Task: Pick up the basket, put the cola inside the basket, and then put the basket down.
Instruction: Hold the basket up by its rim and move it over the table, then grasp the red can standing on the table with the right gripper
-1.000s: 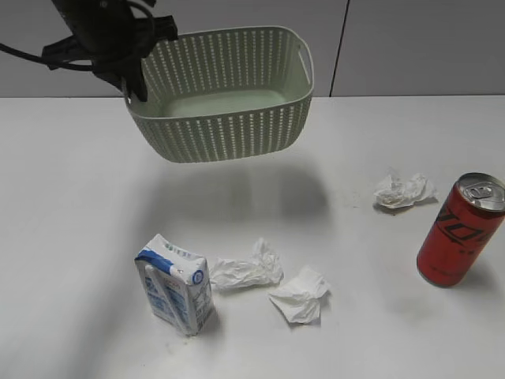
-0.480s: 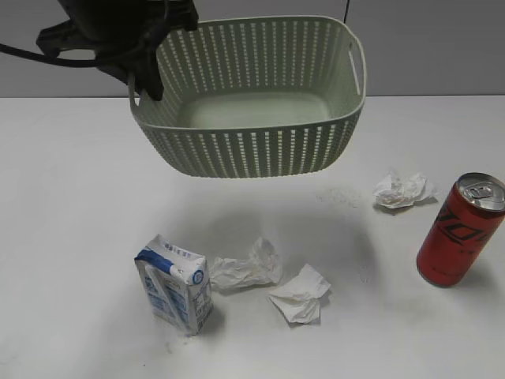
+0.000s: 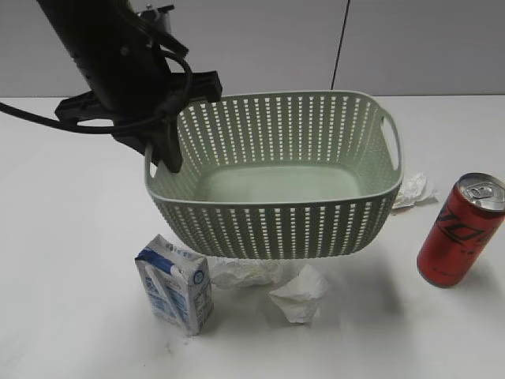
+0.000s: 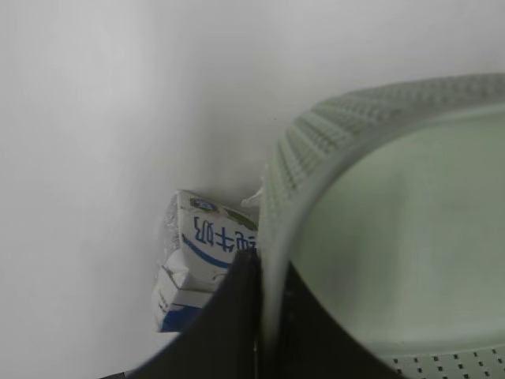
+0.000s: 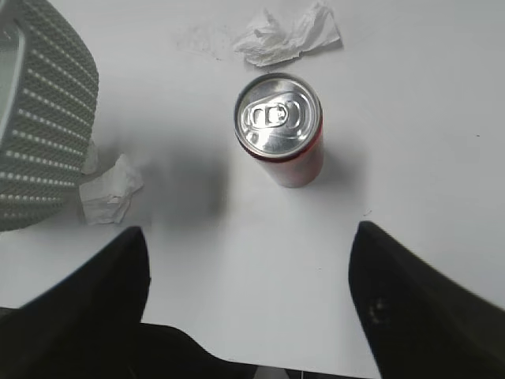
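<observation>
The pale sage-green basket (image 3: 284, 197) hangs above the table, tilted, held by its left rim. My left gripper (image 3: 162, 150) is shut on that rim; the left wrist view shows the fingers (image 4: 264, 272) pinching the basket wall (image 4: 379, 260). The red cola can (image 3: 459, 229) stands upright at the right of the table, apart from the basket. In the right wrist view the cola can (image 5: 280, 130) is straight below, silver top up, and my right gripper (image 5: 248, 237) is open and empty above the table in front of it. The basket's right end (image 5: 43, 118) shows at that view's left.
A white-and-blue milk carton (image 3: 175, 284) stands under the basket's left front corner, also in the left wrist view (image 4: 197, 257). Crumpled tissues (image 3: 414, 189) lie under the basket (image 3: 300, 294) and behind the can, also in the right wrist view (image 5: 288, 35).
My left gripper has carried the basket forward and to the right, from the back of the table to over the tissues and carton. The cola can has not moved.
</observation>
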Available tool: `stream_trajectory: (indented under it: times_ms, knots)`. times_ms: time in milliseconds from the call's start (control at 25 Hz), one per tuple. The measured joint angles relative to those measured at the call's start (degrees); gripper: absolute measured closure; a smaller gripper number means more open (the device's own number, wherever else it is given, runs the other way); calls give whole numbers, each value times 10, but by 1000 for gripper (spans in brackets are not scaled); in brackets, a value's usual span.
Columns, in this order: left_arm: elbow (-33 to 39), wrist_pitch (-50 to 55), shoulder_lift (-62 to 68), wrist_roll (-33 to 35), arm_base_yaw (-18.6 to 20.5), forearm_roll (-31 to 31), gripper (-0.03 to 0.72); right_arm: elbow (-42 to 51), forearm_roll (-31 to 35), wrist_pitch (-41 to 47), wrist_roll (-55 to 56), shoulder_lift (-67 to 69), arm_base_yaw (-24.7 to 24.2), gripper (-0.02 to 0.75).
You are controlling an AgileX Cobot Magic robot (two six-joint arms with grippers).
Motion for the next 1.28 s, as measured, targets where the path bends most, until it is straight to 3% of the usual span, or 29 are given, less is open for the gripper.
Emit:
stream_trajectory:
  times_ms: [240,440,600,760,1280]
  knots:
    - [0,-2,-14,-13,-27,30,688,-30,27,-1,-30,127,3,129]
    - [0,-27,-14,-18,-28,39,688,-32,24,-20,-33,205,43,129]
    - [0,-41,-8,-18,-26,39,688,-44,-41,-61,8,253,87,129]
    - [0,-42,13,-18,-13,39,688,-63,-96,-72,36,282,94,129]
    - [0,-71,69,-12,-8,31,688,-73,-150,-97,92,381,94,130]
